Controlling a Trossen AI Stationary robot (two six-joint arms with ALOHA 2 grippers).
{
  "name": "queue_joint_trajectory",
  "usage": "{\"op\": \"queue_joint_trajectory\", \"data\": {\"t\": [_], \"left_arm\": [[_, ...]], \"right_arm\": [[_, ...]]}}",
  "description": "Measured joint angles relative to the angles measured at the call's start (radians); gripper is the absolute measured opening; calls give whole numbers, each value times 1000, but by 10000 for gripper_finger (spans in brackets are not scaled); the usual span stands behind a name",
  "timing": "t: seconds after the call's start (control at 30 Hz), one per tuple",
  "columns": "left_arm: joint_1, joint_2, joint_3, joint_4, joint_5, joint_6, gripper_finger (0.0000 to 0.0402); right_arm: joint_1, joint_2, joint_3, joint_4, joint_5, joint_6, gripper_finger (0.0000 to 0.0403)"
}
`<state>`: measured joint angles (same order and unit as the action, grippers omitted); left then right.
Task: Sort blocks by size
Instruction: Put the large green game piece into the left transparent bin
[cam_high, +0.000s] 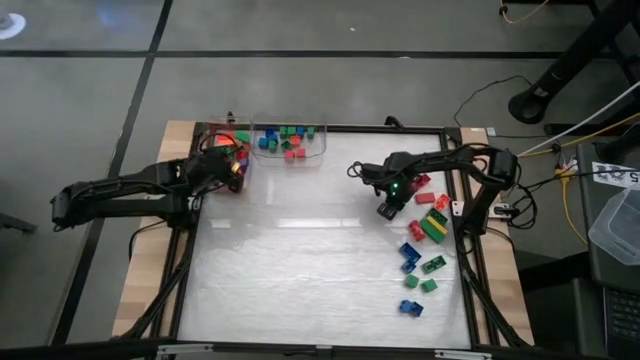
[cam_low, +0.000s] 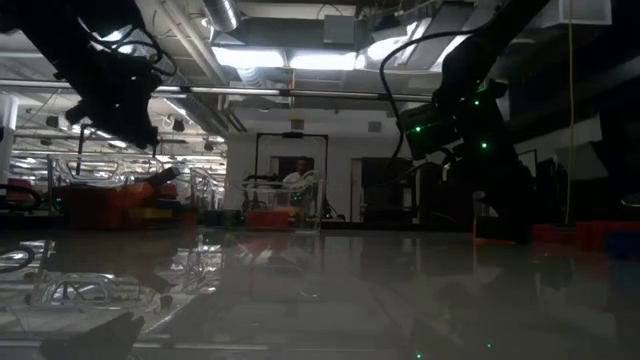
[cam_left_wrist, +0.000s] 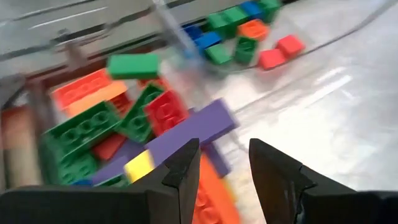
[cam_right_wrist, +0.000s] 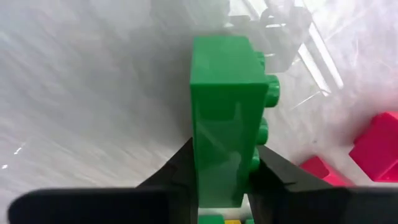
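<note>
My right gripper (cam_high: 388, 208) (cam_right_wrist: 224, 177) is shut on a long green block (cam_right_wrist: 225, 112), just left of the loose blocks (cam_high: 425, 250) scattered along the table's right side: red, green, yellow and blue ones. My left gripper (cam_high: 238, 170) (cam_left_wrist: 224, 165) hovers open at the far left over a clear bin (cam_high: 226, 150) of long blocks (cam_left_wrist: 93, 127), with a purple block (cam_left_wrist: 199, 127) and an orange one (cam_left_wrist: 211, 196) under its fingers. A second clear bin (cam_high: 290, 142) at the far edge holds short blocks (cam_left_wrist: 249, 34). My right gripper pinches the long green block between its two fingers near one end (cam_right_wrist: 217, 180), one finger on the smooth underside, the other on the studded top. The fingers come steeply from above. The block juts back from the fingertips, up toward the wrist camera; whether its lower end touches the table, I cannot tell.
A dark frame (cam_high: 455, 240) borders the white table mat. Cables run off the table's right edge (cam_high: 560, 175). Bare mat (cam_high: 300, 270) lies between the two arms. In the low view a person stands far off in the room (cam_low: 298, 178).
</note>
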<state>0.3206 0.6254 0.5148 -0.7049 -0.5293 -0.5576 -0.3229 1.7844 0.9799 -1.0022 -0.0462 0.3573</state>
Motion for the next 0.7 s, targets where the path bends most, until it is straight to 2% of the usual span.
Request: {"op": "queue_joint_trajectory", "data": {"t": [0.1,0.27,0.4,0.57,0.7], "left_arm": [[-1,-1,0,55,59,53,127],[-31,-1,0,159,147,148,127],[-79,-1,0,262,248,175,127],[-156,2,0,349,379,171,127],[-229,14,0,355,442,168,127]], "right_arm": [[17,0,0,10,-9,-5,94],[66,2,22,22,-11,-8,126],[109,7,69,59,-17,-7,111],[165,7,128,234,-75,-6,91],[209,4,166,507,-137,-7,104]]}}
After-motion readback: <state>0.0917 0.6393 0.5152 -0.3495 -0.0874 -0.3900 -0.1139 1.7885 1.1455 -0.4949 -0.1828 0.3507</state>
